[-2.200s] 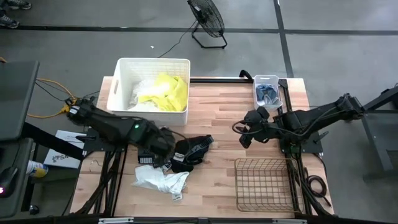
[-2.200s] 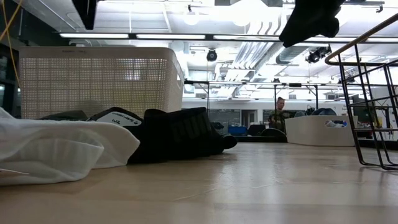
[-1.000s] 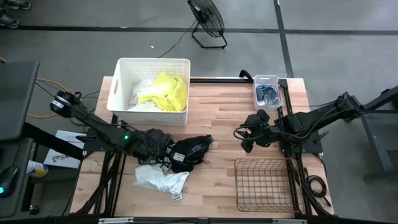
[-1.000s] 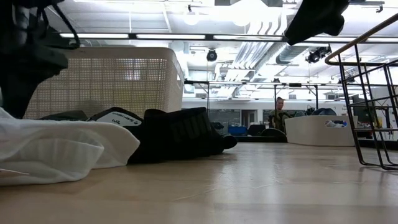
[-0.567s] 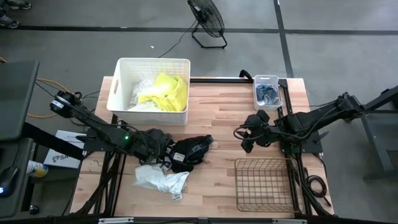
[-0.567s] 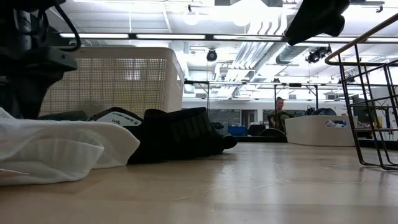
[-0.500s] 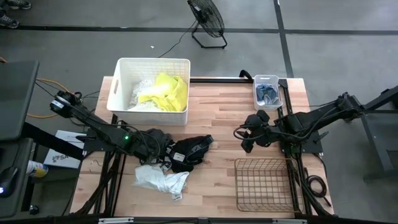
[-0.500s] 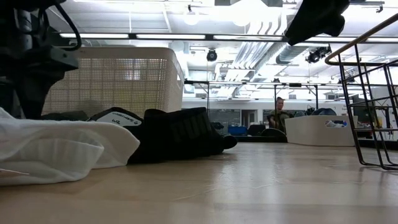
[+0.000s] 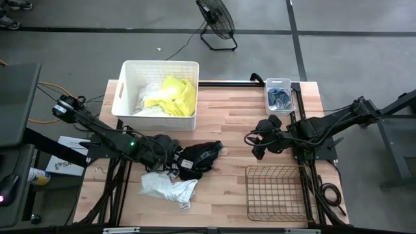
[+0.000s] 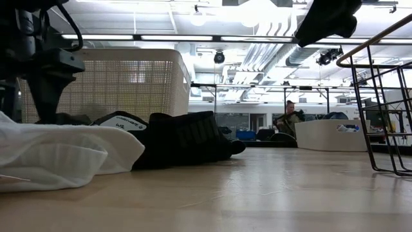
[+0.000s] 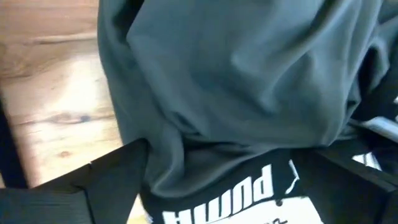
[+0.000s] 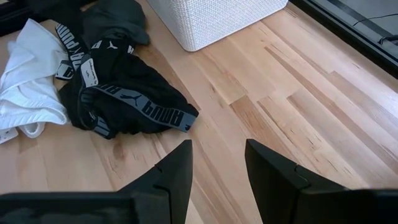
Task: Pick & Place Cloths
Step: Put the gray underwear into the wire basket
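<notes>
**L gripper spread over black cloth heap, R arm waiting mid-table**

Black cloths w/ white print [image 9: 198, 157] lie in a heap on the table's left half, in front of the white tub [image 9: 155, 96]. From above I see the heap's long axis running roughly across the table, its far end pointing twd centre. R wrist view shows waistbands w/ white lettering curling thru it; a dark grey piece [image 12: 115, 18] sits at the tub-side end.

Big white cloth [image 9: 168, 188] is crumpled just beside the black heap, nearer the front edge, touching it. Neon yellow cloth [image 9: 177, 95] lies inside the tub w/ white fabric. Small grey-blue socks [image 9: 280, 97] are in a small tray at the far right corner.

L gripper [image 9: 170, 158] is down at the heap's left end; L wrist view shows its fingers [image 11: 109, 180] spread wide w/ dark fabric between them, not pinched as far as I can tell.

R gripper [image 12: 216, 171] hovers mid-table, well apart from the cloths, jaws partly apart, holding nothing. Wire basket [image 9: 276, 193] stands at front right.
</notes>
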